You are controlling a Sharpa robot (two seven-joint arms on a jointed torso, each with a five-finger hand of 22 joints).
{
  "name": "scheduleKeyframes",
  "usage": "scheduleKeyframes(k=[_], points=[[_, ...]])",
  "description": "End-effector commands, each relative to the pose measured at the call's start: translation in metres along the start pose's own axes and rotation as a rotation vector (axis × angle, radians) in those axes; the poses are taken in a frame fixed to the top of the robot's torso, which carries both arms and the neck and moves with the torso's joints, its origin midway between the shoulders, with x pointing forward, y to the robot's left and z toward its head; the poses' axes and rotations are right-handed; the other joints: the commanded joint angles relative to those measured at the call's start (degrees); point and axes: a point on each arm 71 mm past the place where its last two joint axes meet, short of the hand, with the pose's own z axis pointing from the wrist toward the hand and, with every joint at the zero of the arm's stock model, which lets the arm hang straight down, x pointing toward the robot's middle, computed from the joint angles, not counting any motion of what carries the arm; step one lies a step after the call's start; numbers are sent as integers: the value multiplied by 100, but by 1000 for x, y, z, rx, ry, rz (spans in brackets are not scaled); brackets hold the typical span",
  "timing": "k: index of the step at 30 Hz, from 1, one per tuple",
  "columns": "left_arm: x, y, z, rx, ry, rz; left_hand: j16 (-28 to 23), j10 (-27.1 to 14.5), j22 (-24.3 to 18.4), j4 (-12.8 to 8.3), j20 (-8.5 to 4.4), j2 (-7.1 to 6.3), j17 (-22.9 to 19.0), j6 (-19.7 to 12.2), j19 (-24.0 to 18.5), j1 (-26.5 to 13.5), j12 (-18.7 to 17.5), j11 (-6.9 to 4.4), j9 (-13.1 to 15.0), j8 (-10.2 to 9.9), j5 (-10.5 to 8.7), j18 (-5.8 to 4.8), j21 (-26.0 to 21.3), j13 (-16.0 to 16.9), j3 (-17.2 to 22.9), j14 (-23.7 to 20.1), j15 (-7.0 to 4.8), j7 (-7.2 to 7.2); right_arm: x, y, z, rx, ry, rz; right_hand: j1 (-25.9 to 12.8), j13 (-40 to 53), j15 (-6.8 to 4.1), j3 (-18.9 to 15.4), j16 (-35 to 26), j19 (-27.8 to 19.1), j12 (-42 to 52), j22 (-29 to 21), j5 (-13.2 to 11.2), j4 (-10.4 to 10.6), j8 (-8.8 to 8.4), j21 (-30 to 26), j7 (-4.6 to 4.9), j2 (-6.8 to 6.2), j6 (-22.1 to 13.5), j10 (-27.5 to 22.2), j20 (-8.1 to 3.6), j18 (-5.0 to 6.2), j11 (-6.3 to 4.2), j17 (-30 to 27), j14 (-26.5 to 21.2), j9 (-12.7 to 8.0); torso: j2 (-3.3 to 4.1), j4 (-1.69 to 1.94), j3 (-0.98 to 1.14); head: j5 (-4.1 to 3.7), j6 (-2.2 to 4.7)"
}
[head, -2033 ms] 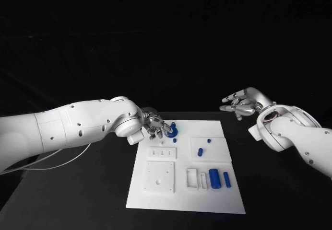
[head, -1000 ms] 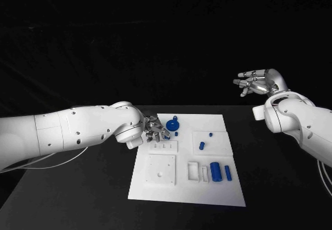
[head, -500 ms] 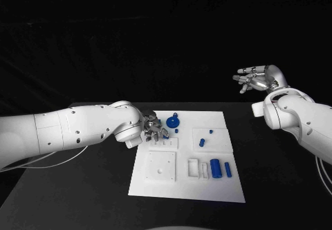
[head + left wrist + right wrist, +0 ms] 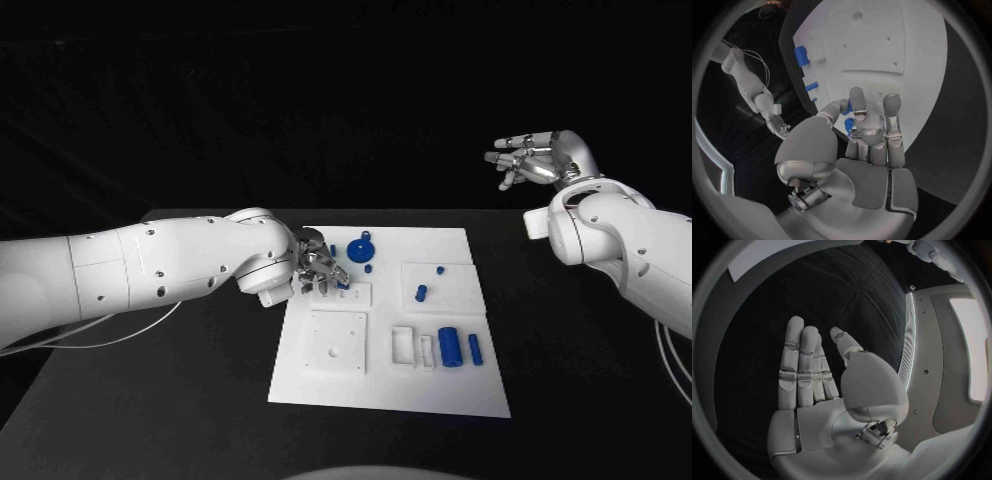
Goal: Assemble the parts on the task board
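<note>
The white task board (image 4: 389, 385) lies in the middle of the table. On its far part stands a round blue part (image 4: 361, 250), with small blue pieces (image 4: 420, 293) close by. A blue cylinder (image 4: 450, 347) and a blue bar (image 4: 475, 349) lie near the right edge. My left hand (image 4: 320, 268) hovers over the far left corner, beside the round part, fingers long and thumb bent toward them. In the left wrist view a bit of blue (image 4: 847, 107) shows between the thumb and fingers of that hand (image 4: 861, 145); whether it is held is unclear. My right hand (image 4: 537, 160) is raised high, open and holding nothing (image 4: 817, 375).
Raised white blocks with holes and slots (image 4: 335, 343) sit on the board's left half, and narrow white frames (image 4: 404, 347) near its middle. Black table (image 4: 159, 400) surrounds the board. A thin cable (image 4: 130, 335) trails under my left arm.
The right hand has stayed well above the board's far right. The left hand has moved a little away from the round blue part, to the slotted white block.
</note>
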Motion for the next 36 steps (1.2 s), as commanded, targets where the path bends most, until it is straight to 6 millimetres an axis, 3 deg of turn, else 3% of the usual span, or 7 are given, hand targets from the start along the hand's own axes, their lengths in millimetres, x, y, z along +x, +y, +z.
scheduleKeyframes(k=[1,36], points=[[3,0,0,-3,24,39,33,264,19,-488,11,9,-1,565,46,53,22,-32,20,20,32,-6,-49,-13,523,22,-25,-408,1,1,0,-7,15,4,-14,-5,-5,-34,5,224,-22,-4,17,-10,-21,20,-16,52,-14,31,-6,-101,12,0,24,-5,-1,-3,-2,-2,-18],[11,7,4,-27,45,40,29,264,74,-487,15,22,-33,552,64,47,28,-28,48,17,23,-6,-102,-33,532,18,-21,-405,3,-1,1,8,24,4,-18,-16,-2,-49,-8,216,-32,-83,21,-37,-21,43,-14,76,-22,18,-3,-102,15,-10,19,-5,-1,-5,1,-42,-51]])
